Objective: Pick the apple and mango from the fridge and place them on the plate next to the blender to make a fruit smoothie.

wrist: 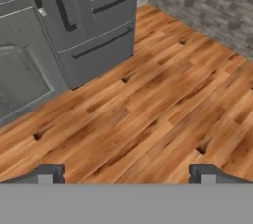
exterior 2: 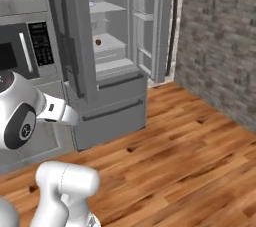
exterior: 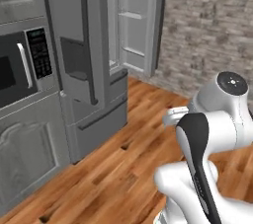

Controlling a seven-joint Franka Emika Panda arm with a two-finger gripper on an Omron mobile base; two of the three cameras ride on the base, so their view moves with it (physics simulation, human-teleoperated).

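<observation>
Fridge: tall grey steel French-door fridge (exterior 2: 107,96) with long dark vertical bar handles, its right door (exterior 2: 152,26) swung open, its left door (exterior 2: 75,36) also open, white shelves showing inside; two lower drawers below the doors
Apple: small round dark red-brown fruit (exterior 2: 98,42) lying on a white shelf inside the fridge, about midway up the compartment and just right of the open left door's edge
Mango: cannot be made out on the fridge shelves
Gripper: two small dark finger tips (wrist: 126,172) standing wide apart at the bottom of the hand view, jaws fully spread with nothing between them, only bare floor
Gripper relative to fridge: well apart from it, out over the wooden floor in front of the lower drawers, looking down and toward the fridge
Apple relative to gripper: well apart, up inside the fridge and beyond the gripper; no contact
Floor: warm brown wooden plank floor (wrist: 163,104) running from the fridge's foot toward the robot
Microwave: black-panelled built-in microwave (exterior: 22,65) with a pale bar handle and a keypad, just left of the fridge, set in grey cabinetry
Wall: grey-brown rough brick wall (exterior 2: 220,41) to the right of the fridge, beside the open door
</observation>
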